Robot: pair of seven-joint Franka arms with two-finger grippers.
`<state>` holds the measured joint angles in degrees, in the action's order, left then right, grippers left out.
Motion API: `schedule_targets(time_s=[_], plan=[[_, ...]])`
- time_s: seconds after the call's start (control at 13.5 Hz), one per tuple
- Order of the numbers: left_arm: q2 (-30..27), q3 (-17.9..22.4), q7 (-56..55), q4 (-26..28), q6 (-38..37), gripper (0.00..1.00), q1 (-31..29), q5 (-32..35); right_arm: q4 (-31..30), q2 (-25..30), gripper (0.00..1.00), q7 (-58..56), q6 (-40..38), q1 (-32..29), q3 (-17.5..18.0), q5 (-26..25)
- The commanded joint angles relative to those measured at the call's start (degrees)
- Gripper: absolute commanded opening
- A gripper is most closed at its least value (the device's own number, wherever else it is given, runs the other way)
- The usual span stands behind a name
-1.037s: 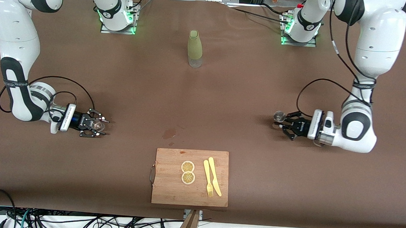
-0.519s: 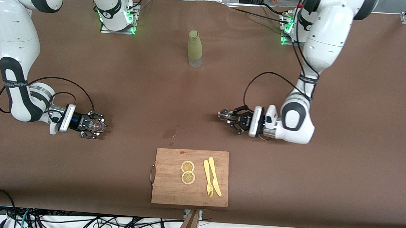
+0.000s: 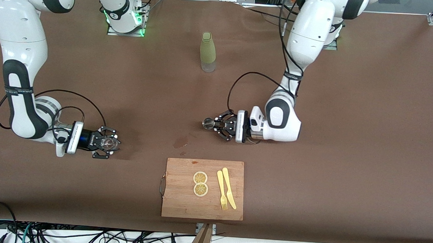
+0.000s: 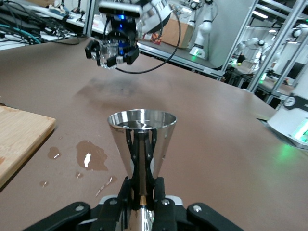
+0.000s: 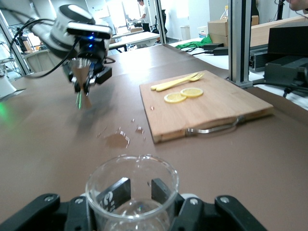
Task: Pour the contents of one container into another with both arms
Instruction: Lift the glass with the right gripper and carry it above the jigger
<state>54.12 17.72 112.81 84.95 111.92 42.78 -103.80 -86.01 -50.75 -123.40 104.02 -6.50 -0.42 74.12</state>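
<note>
My left gripper (image 3: 213, 124) is shut on the narrow waist of the silver metal jigger (image 3: 208, 123), which it holds upright over the bare tablecloth near the table's middle. In the left wrist view the jigger (image 4: 141, 137) rises from my left gripper (image 4: 143, 188), its upper cone open on top. My right gripper (image 3: 107, 143) is shut on the small clear glass cup (image 3: 109, 143), held just above the cloth toward the right arm's end. The right wrist view shows the glass cup (image 5: 132, 185) in my right gripper (image 5: 139, 191), with the fingers (image 5: 162, 191) visible through the glass.
An olive-green bottle (image 3: 208, 51) stands near the robots' bases. A wooden cutting board (image 3: 180, 200) with two lemon slices (image 3: 200, 183), a yellow fork and a knife (image 3: 226, 189) lies by the front edge. A wet stain (image 3: 181, 142) marks the cloth between board and jigger.
The left arm swept from its own end of the table to the middle, carrying the jigger. The right gripper closed on the glass cup and raised it slightly.
</note>
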Motion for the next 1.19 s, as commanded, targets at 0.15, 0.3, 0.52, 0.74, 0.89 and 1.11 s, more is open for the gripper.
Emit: schedule_targets(time_s=[0.15, 0.3, 0.52, 0.74, 0.89, 1.11], plan=[[4.6, 3.1, -9.6, -8.7, 7.0, 0.00, 4.8, -3.3, 4.4, -0.4, 0.30, 9.8, 8.6, 3.8, 2.9, 0.2], [6.7, 6.1, -10.4, -10.7, 7.8, 0.00, 7.3, -4.6, 4.8, -0.4, 0.30, 13.3, 12.6, 5.0, 4.7, 0.1], [8.2, 6.9, -11.4, -13.5, 11.9, 0.00, 9.2, -6.9, 5.6, -0.4, 0.30, 17.6, 17.3, 6.3, 7.4, -3.7], [9.2, 7.3, -14.7, -16.1, 13.0, 0.00, 9.7, -7.1, 5.6, -0.4, 0.30, 17.8, 23.8, 6.7, 11.0, -4.2], [9.3, 7.3, -15.3, -16.9, 13.5, 0.00, 10.1, -7.8, 5.6, -0.4, 0.30, 17.9, 25.7, 7.1, 12.1, -5.2], [9.3, 7.6, -17.2, -17.8, 14.1, 0.00, 10.2, -7.9, 5.4, -0.4, 0.30, 17.8, 25.5, 7.3, 13.7, -5.5]])
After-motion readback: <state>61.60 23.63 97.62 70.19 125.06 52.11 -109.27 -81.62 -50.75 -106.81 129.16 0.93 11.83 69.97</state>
